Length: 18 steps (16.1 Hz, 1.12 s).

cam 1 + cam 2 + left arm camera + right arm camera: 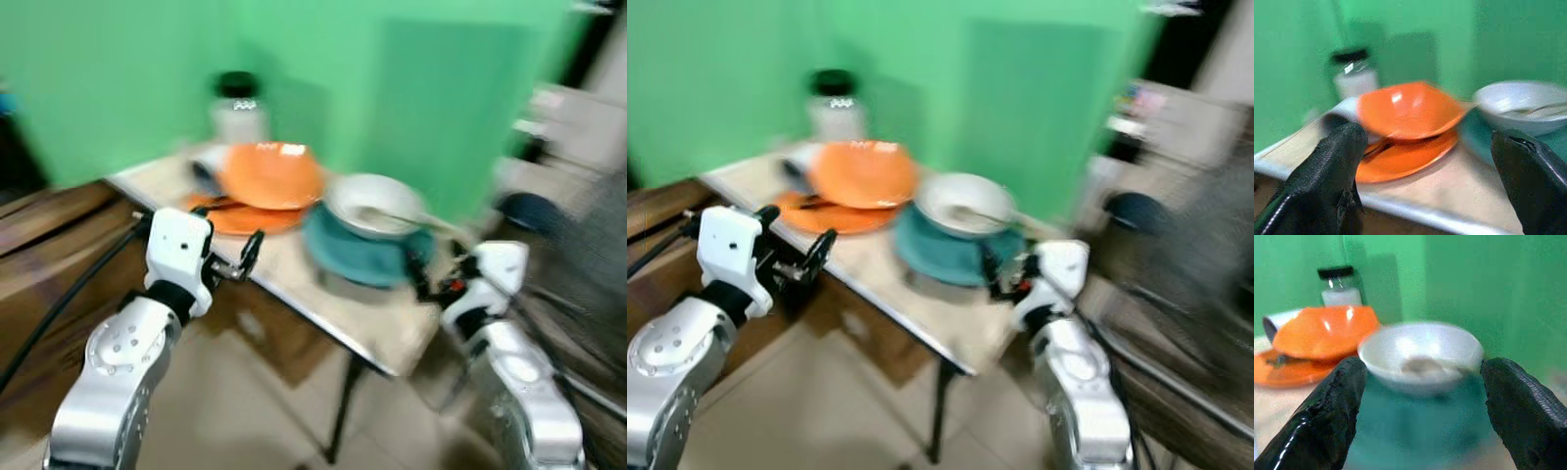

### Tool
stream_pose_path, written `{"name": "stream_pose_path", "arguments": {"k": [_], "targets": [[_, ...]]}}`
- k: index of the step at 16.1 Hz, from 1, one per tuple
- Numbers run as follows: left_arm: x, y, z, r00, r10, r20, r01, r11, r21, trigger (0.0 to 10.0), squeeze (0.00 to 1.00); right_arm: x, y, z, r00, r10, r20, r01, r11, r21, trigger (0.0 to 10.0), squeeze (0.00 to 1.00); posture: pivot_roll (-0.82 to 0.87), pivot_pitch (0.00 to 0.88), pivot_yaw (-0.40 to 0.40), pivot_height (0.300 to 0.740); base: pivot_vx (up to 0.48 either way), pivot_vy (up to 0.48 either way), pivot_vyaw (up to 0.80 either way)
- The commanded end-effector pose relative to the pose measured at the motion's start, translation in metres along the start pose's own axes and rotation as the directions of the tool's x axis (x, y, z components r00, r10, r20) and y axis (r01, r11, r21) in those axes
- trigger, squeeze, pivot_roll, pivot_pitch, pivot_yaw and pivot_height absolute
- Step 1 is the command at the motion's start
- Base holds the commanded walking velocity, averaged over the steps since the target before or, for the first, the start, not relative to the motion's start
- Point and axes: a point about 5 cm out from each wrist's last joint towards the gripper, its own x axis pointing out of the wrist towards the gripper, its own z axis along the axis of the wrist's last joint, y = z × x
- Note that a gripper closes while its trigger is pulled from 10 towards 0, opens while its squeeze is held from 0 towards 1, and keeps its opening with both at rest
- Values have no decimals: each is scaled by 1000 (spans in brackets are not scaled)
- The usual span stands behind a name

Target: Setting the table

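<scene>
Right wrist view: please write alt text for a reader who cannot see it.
A white bowl sits on a teal plate, framed between the open right end effector and its two black fingers. Beyond it are an orange bowl on an orange plate and a black-lidded jar, against a green wall.

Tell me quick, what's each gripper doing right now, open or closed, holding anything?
Left gripper: open, empty, facing the orange bowl.
Right gripper: open, empty, facing the white bowl.

Motion blur smears the head views. The orange bowl (271, 174) hides most of the orange plate (245, 217); the utensil (392, 217) at nine o'clock stays unidentifiable.
</scene>
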Motion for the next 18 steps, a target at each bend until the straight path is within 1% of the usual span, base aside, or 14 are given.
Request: {"name": "stream_pose_path", "arguments": {"k": [1, 5, 6, 7, 8, 9, 10, 11, 12, 14, 15, 16, 17, 18], "targets": [[3, -2, 1, 1000, -28, 2, 28, 1000, -3, 10000, 0, 2, -3, 11, 999, -18, 50, 19, 1000, -15, 10000, 0, 159, 0, -38, 740, 319, 0, 0], [7, -5, 3, 996, -84, 11, 84, 996, -3, 10000, 0, 18, -18, 25, 997, -55, 61, 56, 998, -20, 10000, 0, 159, 0, -52, 740, 230, 0, 0], [6, -8, 4, 991, -130, 12, 130, 992, -4, 10000, 0, 24, -25, 28, 994, -91, 66, 90, 996, 7, 10000, 408, 160, 0, -58, 740, 0, 0, 0], [5, -9, 4, 988, -153, 11, 153, 988, -1, 10000, 0, 26, -29, 31, 992, -104, 76, 103, 995, 17, 10000, 408, 161, 0, -60, 740, 0, 0, 0], [4, -11, 4, 980, -198, 10, 198, 980, 6, 10000, 0, 30, -35, 34, 990, -116, 76, 113, 993, 33, 10000, 1000, 161, 0, -65, 740, 0, 0, 0], [4, -13, 4, 968, -249, 12, 249, 969, 9, 10000, 0, 35, -41, 36, 993, -98, 66, 96, 995, 24, 10000, 1000, 161, 0, -70, 740, 0, 0, 0], [4, -17, 5, 950, -311, 16, 310, 951, 9, 10000, 0, 42, -50, 36, 999, -43, 7, 43, 999, -12, 10000, 1000, 155, 0, -74, 740, 0, 0, 0], [4, -17, 5, 950, -311, 16, 310, 951, 9, 10000, 0, 42, -50, 36, 999, -43, 7, 43, 999, -12, 10000, 1000, 155, 0, -74, 740, 0, 0, 0], [3, -22, 5, 916, -401, 17, 401, 916, -19, 10000, 0, 49, -60, 40, 999, 37, -27, -37, 999, 18, 10000, 1000, 149, 0, -78, 740, 0, 0, 0], [0, -28, 4, 865, -502, -1, 501, 864, -51, 10000, 0, 54, -71, 42, 994, 91, -64, -91, 996, 13, 10000, 1000, 143, 0, -86, 740, 0, 0, 0], [-4, -30, 1, 836, -548, -19, 546, 835, -61, 10000, 0, 56, -76, 40, 986, 125, -107, -127, 992, -13, 10000, 1000, 142, 0, -88, 740, 0, 0, 0], [-5, -30, -1, 822, -569, -32, 566, 822, -65, 10000, 0, 57, -78, 39, 978, 159, -135, -165, 986, -32, 10000, 1000, 138, 0, -88, 740, 0, 0, 0], [-8, -30, -4, 812, -581, -47, 578, 814, -62, 10000, 0, 59, -77, 40, 948, 249, -200, -267, 961, -69, 10000, 1000, 134, 0, -88, 740, 0, 0, 0], [-8, -30, -4, 813, -580, -47, 577, 814, -64, 10000, 0, 60, -77, 41, 930, 286, -233, -315, 944, -99, 10000, 1000, 133, 0, -90, 740, 0, 0, 0]]}}
